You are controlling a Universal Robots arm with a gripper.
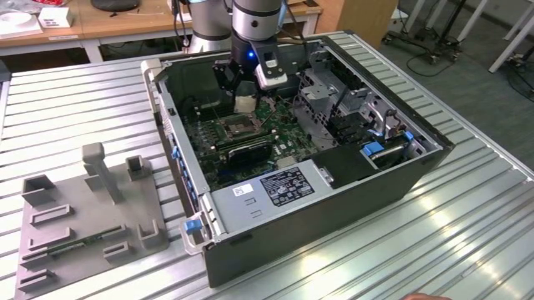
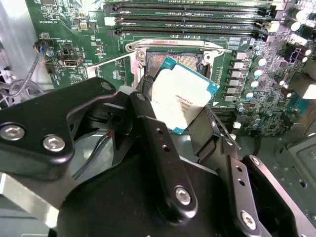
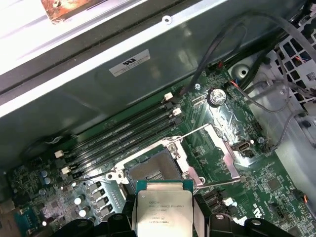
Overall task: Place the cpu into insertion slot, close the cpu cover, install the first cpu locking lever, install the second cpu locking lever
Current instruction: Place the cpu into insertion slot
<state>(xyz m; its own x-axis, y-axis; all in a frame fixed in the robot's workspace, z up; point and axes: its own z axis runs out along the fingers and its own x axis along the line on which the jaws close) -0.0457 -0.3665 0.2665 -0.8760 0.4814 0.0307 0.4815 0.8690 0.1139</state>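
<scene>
Grey plastic fixture [image 1: 84, 200] lies well off to the exterior view's left of the claw [image 1: 244, 99], on the ribbed metal table [image 1: 467, 237] outside the open computer case [image 1: 334, 206]. Clenched on the cpu [image 3: 163, 212] by its edges, the claw hangs over the green motherboard [image 1: 204, 132]. Just below the cpu sits the insertion slot [image 3: 153, 170], uncovered, with the cpu cover [image 3: 224, 145] swung open beside it, apart from the claw
</scene>
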